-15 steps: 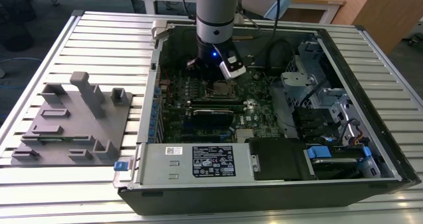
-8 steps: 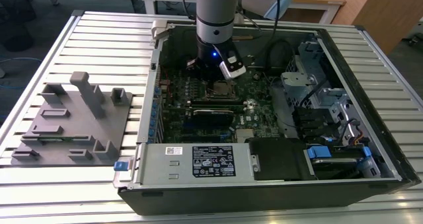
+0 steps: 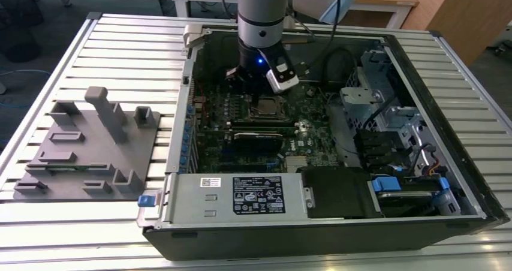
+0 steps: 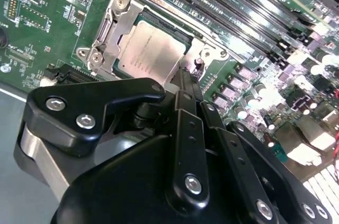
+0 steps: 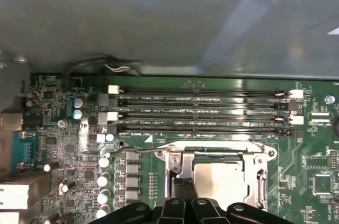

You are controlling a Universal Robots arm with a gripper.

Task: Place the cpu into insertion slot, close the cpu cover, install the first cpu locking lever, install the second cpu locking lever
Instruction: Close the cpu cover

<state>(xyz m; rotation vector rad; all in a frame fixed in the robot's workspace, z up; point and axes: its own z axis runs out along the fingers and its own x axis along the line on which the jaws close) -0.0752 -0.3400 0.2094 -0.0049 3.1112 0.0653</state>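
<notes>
1. The jaws are drawn together, their tips down at the edge of the insertion slot (image 3: 268,107) inside the open computer case (image 3: 472,181). Nothing is pinched between them.
2. Directly ahead of the jaws, the cpu (image 4: 151,52) sits in the slot with its dull silver-grey top facing up.
3. Around the chip, the cpu cover (image 4: 117,20) lies flat on the socket in both wrist views, and the chip's top shows through its central window. The jaw tips reach one corner of this frame in the second wrist view.
4. On the side of the socket away from the jaws, a thin wire locking lever (image 5: 140,150) runs along the cover's edge, between the frame and the memory slots. Whether it is latched cannot be told.
5. Just beyond the lever, four long black memory slots (image 5: 201,110) lie side by side on the green motherboard (image 5: 58,144). A cluster of silver capacitors (image 5: 104,180) stands off to one side of the jaws.
6. Farther out from the jaws, past the memory slots, rises the grey inner wall of the case (image 5: 169,23).
7. In the exterior view, the robot arm (image 3: 260,19) reaches down into the case above the jaws. The boxy power supply (image 3: 240,196) sits at the case's end, well apart from the jaws.
8. Farthest from the jaws, outside the case toward the exterior view's left, a grey parts fixture (image 3: 88,145) rests on the slatted tabletop (image 3: 48,235).
</notes>
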